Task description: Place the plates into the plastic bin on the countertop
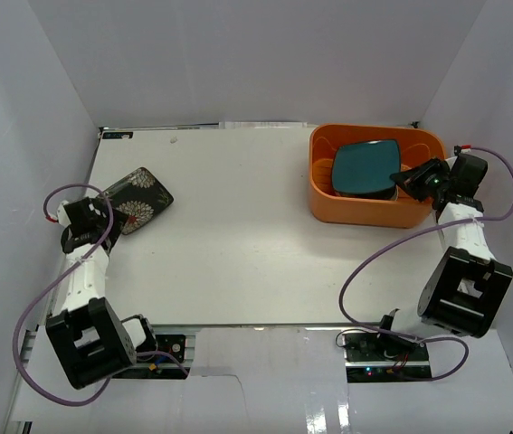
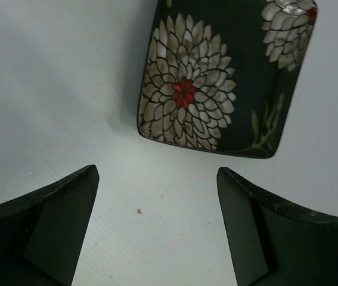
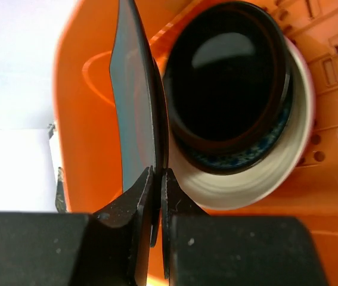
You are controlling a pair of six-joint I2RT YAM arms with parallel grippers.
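A rectangular black plate with white flowers (image 1: 136,199) (image 2: 225,77) lies on the white countertop (image 1: 238,235) at the left. My left gripper (image 1: 89,217) (image 2: 157,202) stands open just short of its near edge, nothing between the fingers. At the right, the orange plastic bin (image 1: 324,199) (image 3: 73,119) holds a stack of round plates (image 3: 234,119): black on top, a blue-patterned one under it, cream at the bottom. My right gripper (image 1: 412,181) (image 3: 158,179) is shut on the rim of the square dark teal plate (image 1: 365,167) (image 3: 134,119), held over the stack inside the bin.
White walls enclose the countertop on three sides. The bin stands close to the right wall and the back edge. Purple cables loop beside both arm bases at the near edge.
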